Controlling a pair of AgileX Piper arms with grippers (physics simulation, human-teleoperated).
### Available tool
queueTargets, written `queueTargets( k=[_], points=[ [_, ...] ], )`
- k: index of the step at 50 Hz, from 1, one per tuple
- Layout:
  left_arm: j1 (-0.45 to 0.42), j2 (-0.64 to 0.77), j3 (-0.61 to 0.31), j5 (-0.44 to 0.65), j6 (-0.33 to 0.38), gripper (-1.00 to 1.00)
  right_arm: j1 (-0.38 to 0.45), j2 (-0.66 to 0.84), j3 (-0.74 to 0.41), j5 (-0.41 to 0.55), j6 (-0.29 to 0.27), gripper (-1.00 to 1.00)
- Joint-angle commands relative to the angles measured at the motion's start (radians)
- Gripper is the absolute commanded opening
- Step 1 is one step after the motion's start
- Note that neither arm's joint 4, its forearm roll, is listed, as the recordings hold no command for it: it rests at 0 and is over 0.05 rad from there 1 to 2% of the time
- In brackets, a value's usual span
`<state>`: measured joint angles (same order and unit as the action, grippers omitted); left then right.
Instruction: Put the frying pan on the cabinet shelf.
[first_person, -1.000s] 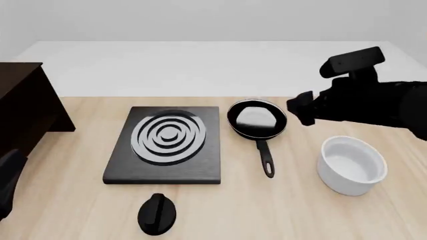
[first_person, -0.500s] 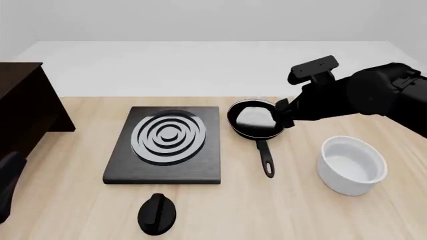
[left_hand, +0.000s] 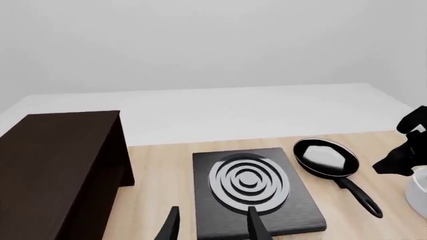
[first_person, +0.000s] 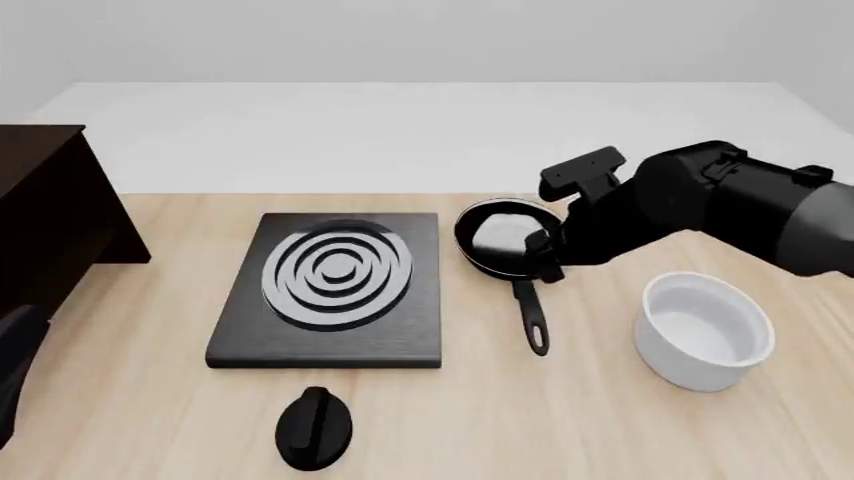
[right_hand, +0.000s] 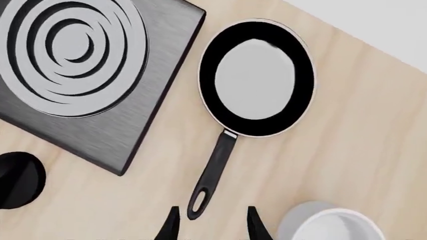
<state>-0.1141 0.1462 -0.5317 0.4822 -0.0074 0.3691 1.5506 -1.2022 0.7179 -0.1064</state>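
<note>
Simply glossy round frying pan (first_person: 507, 243) beside ringed square hob (first_person: 334, 290)

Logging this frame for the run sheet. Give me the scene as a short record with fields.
target: frying pan, on the table right of the hob, handle toward the camera
goal: cabinet shelf, far left, nothing on it
right end effector: open, above the pan's handle end, not touching
left end effector: open, idle, well to the left of the hob
other items: white bowl, black knob
stage: pan not yet grasped
</note>
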Motion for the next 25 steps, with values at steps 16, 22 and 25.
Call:
queueTargets(
  k=[16, 22, 25],
  points=[
    [-0.01, 0.011, -0.004, 0.003, 0.021, 1.0, -0.007, 0.108, 0.063, -0.04, 0.002, 1.0],
    [-0.012, 0.011, 0.003, -0.003, 0.022, 1.0, -0.024, 0.129, 0.056, -0.047, -0.029, 1.0],
    [-0.014, 0.011, 0.006, -0.004, 0.022, 1.0, -0.022, 0.136, 0.054, -0.049, -0.03, 1.0]
  ],
)
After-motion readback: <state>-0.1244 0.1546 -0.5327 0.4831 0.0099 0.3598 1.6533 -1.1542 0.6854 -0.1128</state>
